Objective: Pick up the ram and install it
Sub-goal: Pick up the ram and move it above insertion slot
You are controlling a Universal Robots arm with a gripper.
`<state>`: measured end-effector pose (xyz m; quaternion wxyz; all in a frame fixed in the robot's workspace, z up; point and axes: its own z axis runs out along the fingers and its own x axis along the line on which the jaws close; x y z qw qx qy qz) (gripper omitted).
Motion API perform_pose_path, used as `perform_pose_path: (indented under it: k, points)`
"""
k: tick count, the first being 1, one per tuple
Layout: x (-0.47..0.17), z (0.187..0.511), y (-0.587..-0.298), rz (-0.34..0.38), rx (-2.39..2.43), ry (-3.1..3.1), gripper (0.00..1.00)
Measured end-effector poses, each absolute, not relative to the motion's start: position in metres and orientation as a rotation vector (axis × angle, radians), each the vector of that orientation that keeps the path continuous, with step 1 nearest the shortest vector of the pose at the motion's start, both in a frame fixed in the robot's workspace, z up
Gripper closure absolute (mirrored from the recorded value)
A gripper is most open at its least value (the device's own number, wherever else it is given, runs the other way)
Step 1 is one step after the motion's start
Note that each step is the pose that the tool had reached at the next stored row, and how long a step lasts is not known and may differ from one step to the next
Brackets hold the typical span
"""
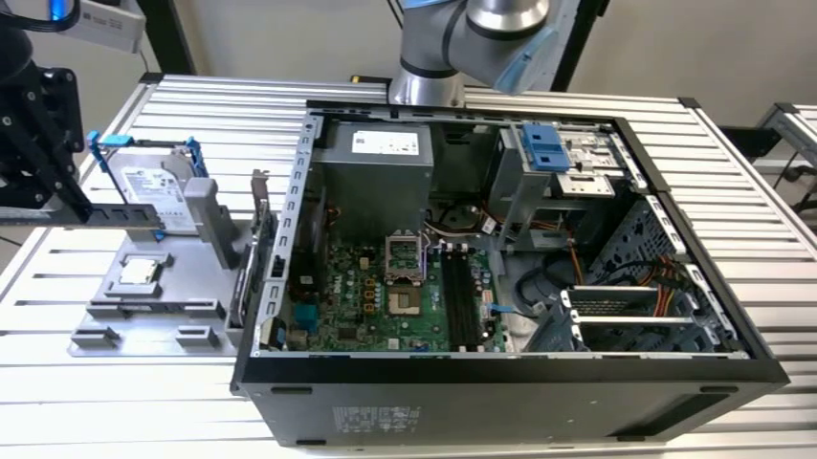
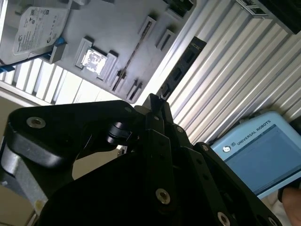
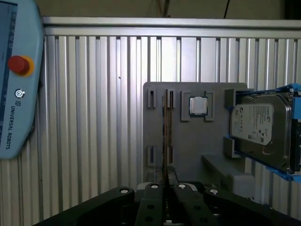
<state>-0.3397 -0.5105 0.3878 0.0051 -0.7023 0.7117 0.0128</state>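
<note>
Hovering above the grey holder tray (image 3: 193, 141), the tool (image 3: 167, 176) is clamped on the ram (image 3: 165, 132), held edge-on and clear of the tray. My worry: with such a narrow grip, the stick could pivot and meet the motherboard slots (image 1: 462, 296) crooked.

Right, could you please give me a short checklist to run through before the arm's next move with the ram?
1. Ram gripped: ok, the gripper is shut on it.
2. Ram out of the grey tray: ok, it appears held above it.
3. Computer case open: ok.
4. Black motherboard slots vacant: ok, as far as they show.
5. Slot latches open: cannot tell.
6. Cables off the slots: ok, they lie to the exterior view's right of them.
</note>
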Motion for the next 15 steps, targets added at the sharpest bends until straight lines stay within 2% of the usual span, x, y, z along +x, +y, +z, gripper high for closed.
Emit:
perform_pose_path:
  k: [15]
  points:
    - [-0.329, 0.388, -0.510, 0.040, -2.199, 2.229, 1.00]
